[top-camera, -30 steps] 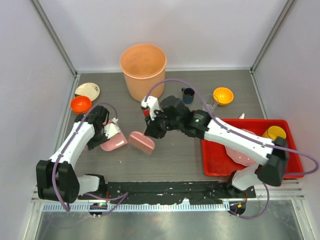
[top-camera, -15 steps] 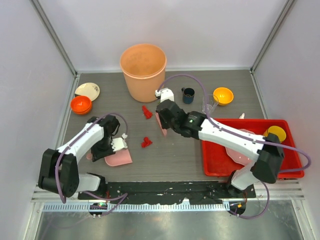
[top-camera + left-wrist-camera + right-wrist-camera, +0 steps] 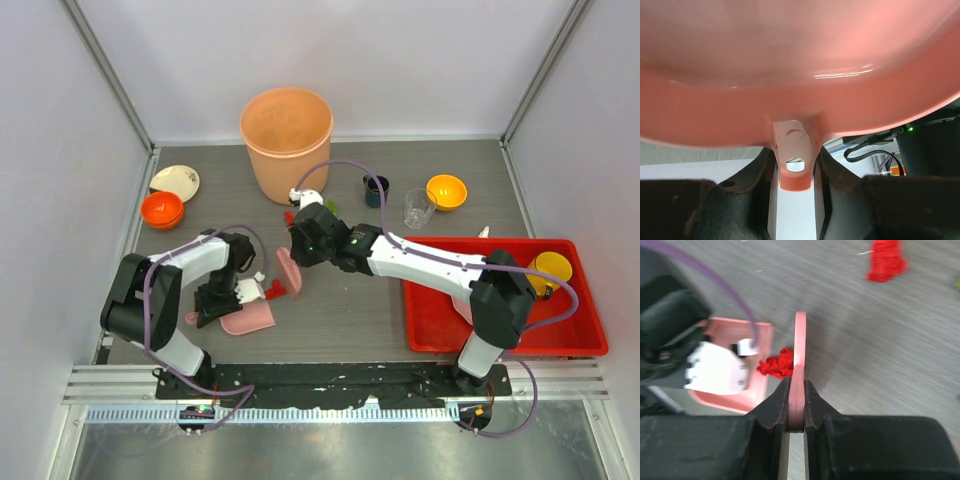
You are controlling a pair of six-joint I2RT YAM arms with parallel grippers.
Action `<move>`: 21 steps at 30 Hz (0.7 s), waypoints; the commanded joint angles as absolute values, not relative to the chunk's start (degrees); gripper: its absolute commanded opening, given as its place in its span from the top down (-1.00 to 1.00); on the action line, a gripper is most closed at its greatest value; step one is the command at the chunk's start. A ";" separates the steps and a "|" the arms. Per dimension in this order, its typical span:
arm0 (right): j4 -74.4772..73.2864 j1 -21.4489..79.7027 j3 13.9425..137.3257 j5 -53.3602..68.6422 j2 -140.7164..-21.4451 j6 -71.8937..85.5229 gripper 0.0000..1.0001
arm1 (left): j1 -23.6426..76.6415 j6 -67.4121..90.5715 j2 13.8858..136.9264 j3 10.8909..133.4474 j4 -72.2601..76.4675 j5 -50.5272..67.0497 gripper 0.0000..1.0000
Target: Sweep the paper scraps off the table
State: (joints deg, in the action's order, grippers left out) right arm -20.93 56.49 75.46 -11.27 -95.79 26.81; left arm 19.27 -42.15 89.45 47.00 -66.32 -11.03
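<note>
The right jaws clamp the pink brush (image 3: 291, 272), the left jaws the handle of the dustpan (image 3: 250, 320). A red scrap (image 3: 777, 365) lies on the surface (image 3: 350, 320) at the pan's lip; a skewed push could flick it past.

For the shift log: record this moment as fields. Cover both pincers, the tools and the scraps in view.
left pincer: shut on the handle of the pink dustpan
right pincer: shut on the pink brush, held on edge
red scrap: against the brush, at the dustpan's mouth
second red scrap: loose on the table, on the brush's far side from the dustpan
task state: not finished
</note>
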 commanded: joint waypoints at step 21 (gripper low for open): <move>-17.75 53.44 77.69 -22.48 -71.47 19.79 0.98 | 16.53 -35.34 79.28 58.97 -61.87 14.15 1.00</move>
